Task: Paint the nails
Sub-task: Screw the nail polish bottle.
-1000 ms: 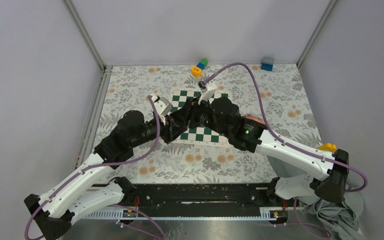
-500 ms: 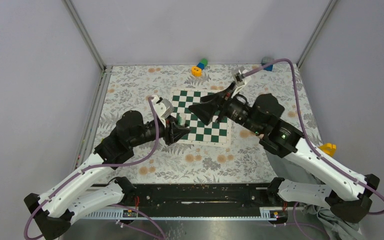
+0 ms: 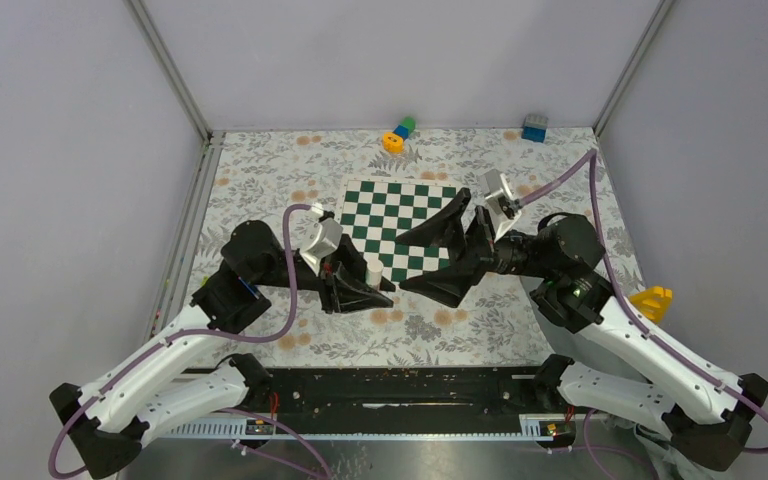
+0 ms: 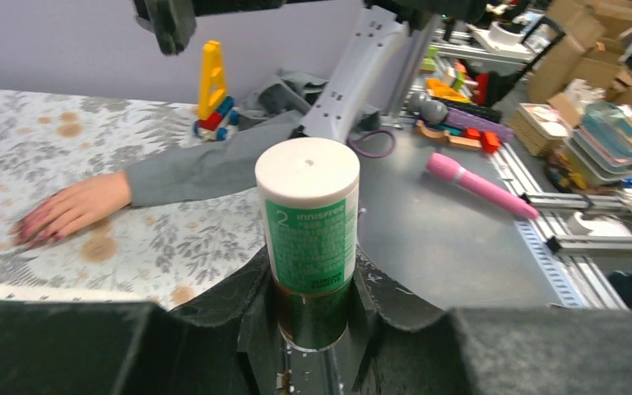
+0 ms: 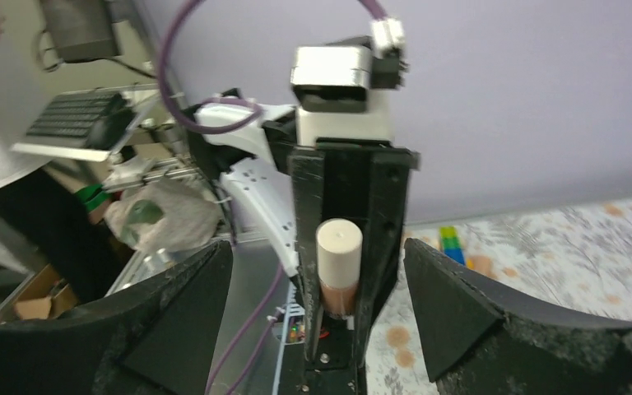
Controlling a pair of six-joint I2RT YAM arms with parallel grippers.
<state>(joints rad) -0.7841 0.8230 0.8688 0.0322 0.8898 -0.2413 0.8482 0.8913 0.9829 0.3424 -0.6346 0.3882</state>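
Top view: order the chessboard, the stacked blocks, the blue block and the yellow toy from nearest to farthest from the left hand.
1. The chessboard, just beyond the left hand.
2. The stacked blocks, far edge, middle.
3. The blue block, far right corner, and the yellow toy, right side: too close to call.

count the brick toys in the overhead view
3: a yellow-blue-green stack at the far edge behind the chessboard, a blue brick in the far right corner, a yellow piece beside the right arm. The arms may hide more.
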